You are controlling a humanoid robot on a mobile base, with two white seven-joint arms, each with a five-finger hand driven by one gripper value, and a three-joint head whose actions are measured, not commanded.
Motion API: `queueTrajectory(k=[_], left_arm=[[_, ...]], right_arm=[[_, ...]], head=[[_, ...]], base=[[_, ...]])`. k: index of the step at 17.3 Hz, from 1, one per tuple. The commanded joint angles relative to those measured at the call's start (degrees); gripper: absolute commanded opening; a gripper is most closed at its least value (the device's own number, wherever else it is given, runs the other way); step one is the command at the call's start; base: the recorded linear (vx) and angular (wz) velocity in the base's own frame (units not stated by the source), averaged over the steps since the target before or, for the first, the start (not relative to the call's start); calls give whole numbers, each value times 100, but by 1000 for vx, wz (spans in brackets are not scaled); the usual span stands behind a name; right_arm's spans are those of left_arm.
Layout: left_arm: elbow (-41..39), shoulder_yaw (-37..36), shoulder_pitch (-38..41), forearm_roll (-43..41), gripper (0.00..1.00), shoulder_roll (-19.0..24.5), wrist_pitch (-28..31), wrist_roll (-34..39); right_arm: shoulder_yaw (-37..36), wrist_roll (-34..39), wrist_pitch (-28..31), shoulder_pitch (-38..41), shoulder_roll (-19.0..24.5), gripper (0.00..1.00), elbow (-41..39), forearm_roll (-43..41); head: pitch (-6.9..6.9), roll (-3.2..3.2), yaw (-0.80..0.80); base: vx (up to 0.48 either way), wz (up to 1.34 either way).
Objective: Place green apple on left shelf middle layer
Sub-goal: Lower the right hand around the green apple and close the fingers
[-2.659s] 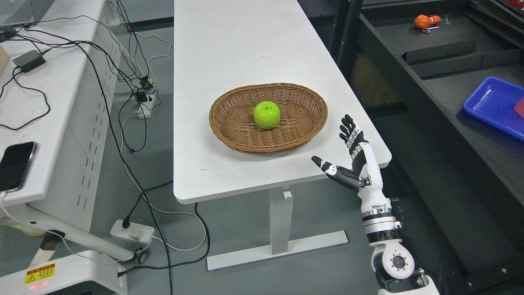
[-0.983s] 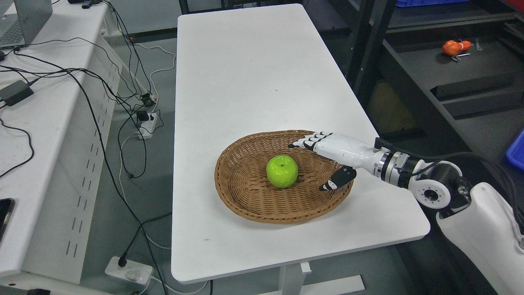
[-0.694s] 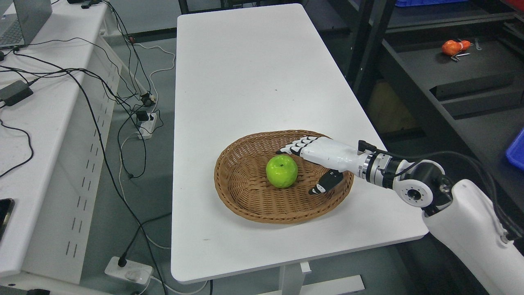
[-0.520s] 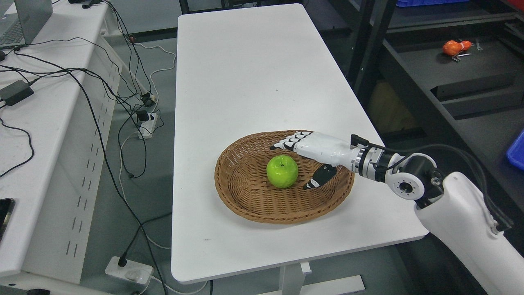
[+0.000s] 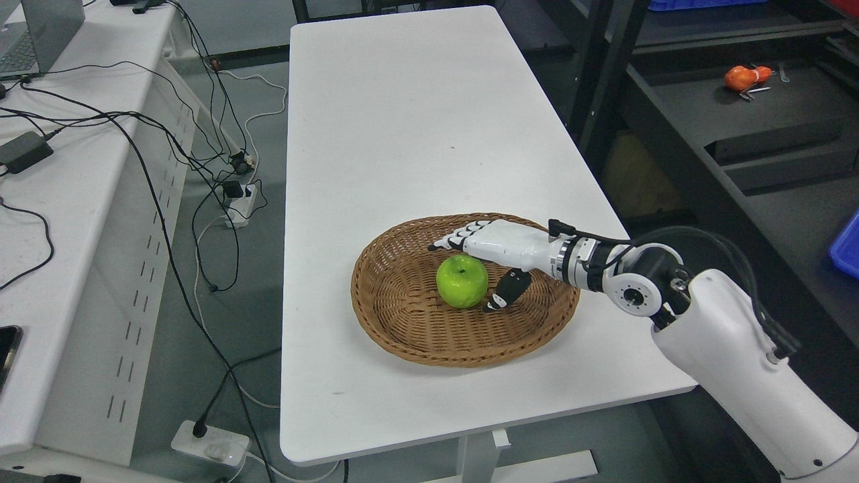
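Straddling green apple (image 5: 462,281) — right hand (image 5: 493,251) (unclosed)

In front of me stands a long white table (image 5: 416,121), and a brown wicker basket (image 5: 402,329) sits near its close end. To my left, a white desk (image 5: 74,221) carries a tangle of black cables (image 5: 134,127) and a black power brick (image 5: 23,151). A white power strip (image 5: 211,441) lies on the floor. Off to my right, dark shelving (image 5: 772,134) holds a small orange object (image 5: 741,76).

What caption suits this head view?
Right robot hand open beside the green apple in a wicker basket on a white table.
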Motion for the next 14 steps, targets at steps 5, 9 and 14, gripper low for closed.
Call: queueTrajectory(k=[5, 9, 14], left_arm=[[-2, 0, 0, 0, 100, 100, -6, -5], [-2, 0, 0, 0, 100, 100, 2, -5], [-2, 0, 0, 0, 100, 100, 2, -5]], right_arm=[[520, 13, 11, -126, 295, 84, 733, 178], [433, -22, -7, -125, 278, 51, 733, 213], [-225, -119, -120, -108, -46, 16, 680, 187]], head=[[0, 0, 0], [0, 0, 0], [0, 0, 0]], base=[[0, -2], [0, 0], [0, 0]])
